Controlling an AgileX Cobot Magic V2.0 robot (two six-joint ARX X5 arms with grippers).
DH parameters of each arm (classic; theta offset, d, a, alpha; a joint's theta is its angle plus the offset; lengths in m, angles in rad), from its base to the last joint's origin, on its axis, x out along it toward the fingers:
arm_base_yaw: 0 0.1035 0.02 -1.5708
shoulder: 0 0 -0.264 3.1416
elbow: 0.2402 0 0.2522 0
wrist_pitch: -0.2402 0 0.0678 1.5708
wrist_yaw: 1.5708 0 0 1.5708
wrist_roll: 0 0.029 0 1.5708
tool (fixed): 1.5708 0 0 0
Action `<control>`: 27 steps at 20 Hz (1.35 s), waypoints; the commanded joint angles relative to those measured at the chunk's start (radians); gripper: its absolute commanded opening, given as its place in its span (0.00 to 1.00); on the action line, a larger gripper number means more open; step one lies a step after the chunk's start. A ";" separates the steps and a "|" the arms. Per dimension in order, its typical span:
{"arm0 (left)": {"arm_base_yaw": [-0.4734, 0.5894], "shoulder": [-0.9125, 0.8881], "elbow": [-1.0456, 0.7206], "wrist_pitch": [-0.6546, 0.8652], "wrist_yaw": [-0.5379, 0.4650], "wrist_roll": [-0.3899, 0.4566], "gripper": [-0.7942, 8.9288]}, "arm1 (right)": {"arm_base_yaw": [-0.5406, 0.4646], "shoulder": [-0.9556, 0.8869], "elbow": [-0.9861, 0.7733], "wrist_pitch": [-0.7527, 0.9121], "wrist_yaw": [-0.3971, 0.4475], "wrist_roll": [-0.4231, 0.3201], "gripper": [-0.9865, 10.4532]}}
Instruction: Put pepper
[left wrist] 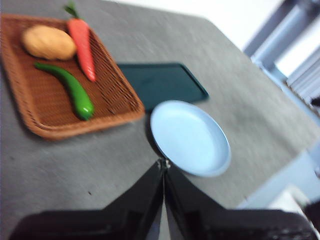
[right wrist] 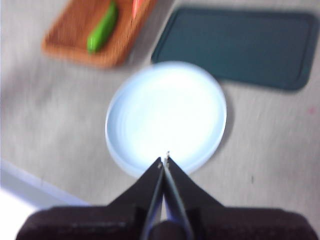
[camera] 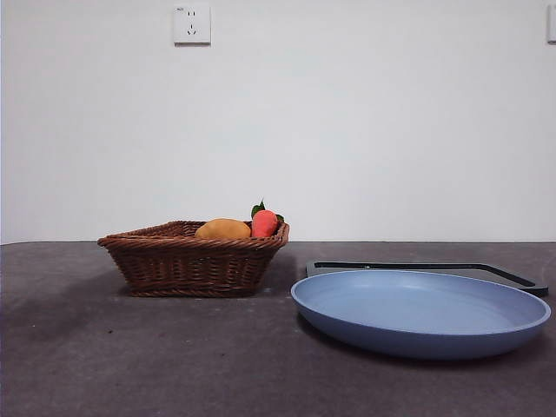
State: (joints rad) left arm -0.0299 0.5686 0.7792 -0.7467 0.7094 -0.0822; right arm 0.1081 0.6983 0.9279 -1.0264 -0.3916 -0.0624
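Observation:
The glossy green pepper (left wrist: 70,89) lies in the brown wicker basket (left wrist: 50,122), beside a carrot (left wrist: 82,46) and a yellow-orange fruit (left wrist: 48,42). It also shows in the right wrist view (right wrist: 102,28). In the front view the basket wall (camera: 193,265) hides it. The empty blue plate (camera: 420,313) sits to the right of the basket, also seen in the left wrist view (left wrist: 189,137) and the right wrist view (right wrist: 166,116). My left gripper (left wrist: 163,162) is shut and empty, high above the table near the plate. My right gripper (right wrist: 165,159) is shut and empty, high above the table, short of the plate.
A dark green tray (camera: 486,271) lies behind the plate, also in the left wrist view (left wrist: 160,82) and the right wrist view (right wrist: 240,45). The carrot (camera: 264,222) and fruit (camera: 222,229) stick up over the basket rim. The table edge (right wrist: 30,185) runs near the plate.

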 commanded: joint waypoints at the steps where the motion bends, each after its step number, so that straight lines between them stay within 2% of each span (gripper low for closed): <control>1: -0.041 0.023 0.036 -0.044 -0.003 0.086 0.09 | 0.020 0.009 0.019 -0.018 -0.003 -0.051 0.09; 6: -0.063 0.024 0.041 -0.046 -0.030 0.085 0.10 | 0.033 0.009 0.019 -0.018 -0.002 -0.047 0.10; 7: -0.063 0.024 0.041 -0.046 -0.034 0.083 0.16 | 0.033 0.009 0.019 -0.018 0.000 -0.042 0.12; 9: -0.063 0.024 0.041 -0.038 -0.060 0.081 0.40 | 0.033 0.010 0.019 -0.014 0.001 -0.023 0.26; 10: -0.063 0.024 0.041 -0.032 -0.061 0.072 0.46 | 0.033 0.015 0.019 -0.009 0.001 -0.008 0.34; 11: -0.063 0.024 0.041 -0.029 -0.061 0.056 0.47 | 0.033 0.022 0.019 -0.004 0.002 0.008 0.36; 16: -0.063 0.024 0.041 -0.018 -0.053 0.047 0.47 | 0.033 0.125 0.019 0.016 0.001 0.027 0.36; 25: -0.063 0.024 0.041 -0.016 -0.051 0.029 0.47 | 0.033 0.506 0.019 0.199 0.008 0.047 0.36; 27: -0.063 0.024 0.041 -0.010 -0.051 0.029 0.47 | 0.033 0.585 0.019 0.239 0.038 0.047 0.36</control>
State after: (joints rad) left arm -0.0887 0.5896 0.8043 -0.7734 0.6502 -0.0528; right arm 0.1379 1.2716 0.9295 -0.7933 -0.3569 -0.0219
